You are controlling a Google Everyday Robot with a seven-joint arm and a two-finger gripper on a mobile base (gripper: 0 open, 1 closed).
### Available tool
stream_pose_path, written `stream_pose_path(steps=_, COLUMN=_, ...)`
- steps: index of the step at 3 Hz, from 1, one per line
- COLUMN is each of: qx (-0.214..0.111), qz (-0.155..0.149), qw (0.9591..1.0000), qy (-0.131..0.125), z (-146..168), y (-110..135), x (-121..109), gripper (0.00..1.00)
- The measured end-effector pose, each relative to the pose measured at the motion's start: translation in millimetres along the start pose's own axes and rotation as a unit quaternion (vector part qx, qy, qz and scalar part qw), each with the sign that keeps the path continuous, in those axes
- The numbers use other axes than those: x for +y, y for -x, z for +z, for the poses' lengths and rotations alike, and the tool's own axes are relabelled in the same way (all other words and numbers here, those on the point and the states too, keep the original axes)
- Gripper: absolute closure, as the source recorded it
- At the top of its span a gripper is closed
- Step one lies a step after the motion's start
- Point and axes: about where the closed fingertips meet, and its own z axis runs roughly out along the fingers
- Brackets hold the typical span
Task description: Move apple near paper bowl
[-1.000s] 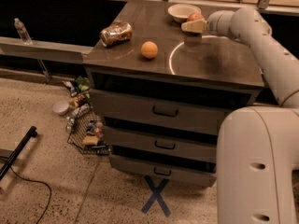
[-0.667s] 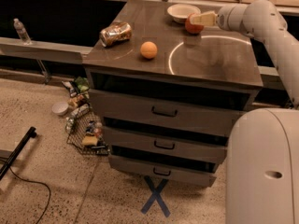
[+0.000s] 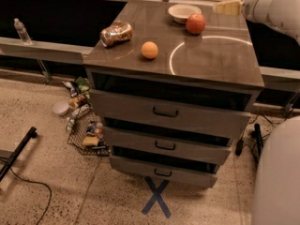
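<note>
Fingers of the gripper (image 3: 220,7) hang empty over the far right edge of the worktop (image 3: 220,55), clear of everything, and honestly I can't tell if they're apart or together. Paper bowl (image 3: 183,12) sits at the far side with the apple (image 3: 195,23) resting on the worktop just beside its right rim, so the move looks done to me, nothing left but pulling the arm away.

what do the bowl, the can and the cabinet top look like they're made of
The bowl: matte off-white, thin flared rim, likely paper. The can: shiny dented metal, catching light. The cabinet top: smooth glossy dark surface reflecting a light ring, maybe metal or laminate. The gripper hangs right of the bowl and apple, touching neither.
</note>
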Motion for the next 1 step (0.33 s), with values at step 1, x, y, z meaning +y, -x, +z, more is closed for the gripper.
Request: stream_pose_path(steps=1, qx=-0.007, qz=-0.002, qw=0.9999, qy=-0.013, z=-5.5, y=3.3, x=-4.4, gripper=0.00)
